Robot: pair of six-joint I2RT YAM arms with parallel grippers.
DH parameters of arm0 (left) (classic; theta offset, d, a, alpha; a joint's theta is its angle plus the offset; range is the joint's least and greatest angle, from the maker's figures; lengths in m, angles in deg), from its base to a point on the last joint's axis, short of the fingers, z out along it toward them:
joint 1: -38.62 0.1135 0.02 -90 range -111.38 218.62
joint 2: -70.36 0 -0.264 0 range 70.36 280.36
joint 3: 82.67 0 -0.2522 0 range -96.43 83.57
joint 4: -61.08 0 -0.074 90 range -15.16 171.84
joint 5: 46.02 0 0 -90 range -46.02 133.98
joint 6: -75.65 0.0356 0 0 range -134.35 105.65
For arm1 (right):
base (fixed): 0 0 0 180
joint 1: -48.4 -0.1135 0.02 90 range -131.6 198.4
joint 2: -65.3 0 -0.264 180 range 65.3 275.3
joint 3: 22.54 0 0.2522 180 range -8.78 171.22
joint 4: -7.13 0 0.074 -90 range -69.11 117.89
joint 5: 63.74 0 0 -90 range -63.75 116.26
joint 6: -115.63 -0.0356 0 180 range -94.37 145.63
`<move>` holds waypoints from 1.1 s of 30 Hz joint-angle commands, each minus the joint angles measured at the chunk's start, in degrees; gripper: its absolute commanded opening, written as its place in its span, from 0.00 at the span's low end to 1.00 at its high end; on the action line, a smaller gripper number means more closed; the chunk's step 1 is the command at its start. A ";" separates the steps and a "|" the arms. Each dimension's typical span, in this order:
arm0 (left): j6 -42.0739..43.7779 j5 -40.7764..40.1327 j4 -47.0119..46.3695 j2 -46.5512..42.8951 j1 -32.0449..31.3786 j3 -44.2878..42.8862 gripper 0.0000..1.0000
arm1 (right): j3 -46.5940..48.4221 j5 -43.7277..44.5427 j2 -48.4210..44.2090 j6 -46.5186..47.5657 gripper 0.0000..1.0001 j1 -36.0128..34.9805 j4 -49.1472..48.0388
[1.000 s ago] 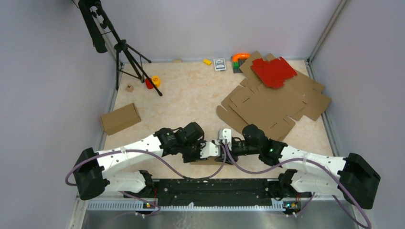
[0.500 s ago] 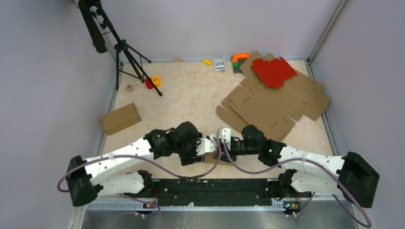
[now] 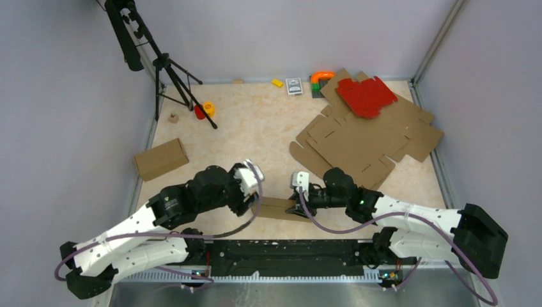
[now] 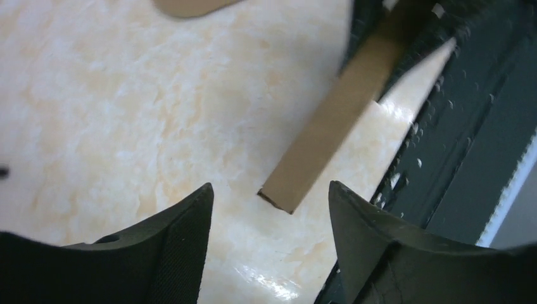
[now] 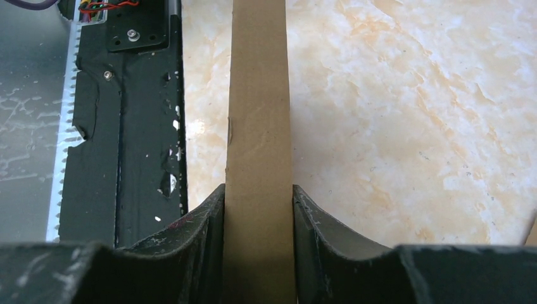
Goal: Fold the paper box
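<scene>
Clamping with the right gripper [image 5: 258, 209] on the paper box [image 5: 258, 107], pressing both pads flat against its faces. Keeping it as a narrow, flattened brown strip close to the near edge of the table [image 3: 255, 134], about midway between the arm bases, pointing toward the left arm. Holding the left gripper [image 4: 269, 187] spread wide and gripping nothing, just short of the box's free end and apart from it.

Judging the step as late: handling a piece that looks already folded up, with squaring or tucking an end probably remaining; not showing whether any flap is open. Calling next, most likely, for a steady right grip while bringing the left fingers onto that free end without creasing it.

Lying well apart toward the far right corner: flat brown die-cut sheets [image 3: 364, 144]. Standing at the far left corner: a black tripod [image 3: 169, 70]. Resting on those sheets: a red die-cut sheet [image 3: 366, 96]. Sitting by the left edge: a closed brown box [image 3: 161, 158]. Dotting the far edge: a card pack [image 3: 294, 86] and a yellow block [image 3: 277, 82]. Blocking nothing; crowding only from the two arms themselves.
</scene>
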 commanded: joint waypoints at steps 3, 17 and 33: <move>-32.03 -25.98 -1.24 -3.77 0.16 -4.20 0.25 | -0.20 1.68 0.09 0.98 0.19 -0.56 5.53; -49.23 -6.79 2.84 3.06 2.66 -2.77 0.00 | 2.17 3.07 2.25 0.50 0.19 -0.56 5.29; -51.63 0.45 -2.44 2.79 12.51 10.38 0.00 | 1.20 2.12 3.06 -0.53 0.18 -0.61 3.38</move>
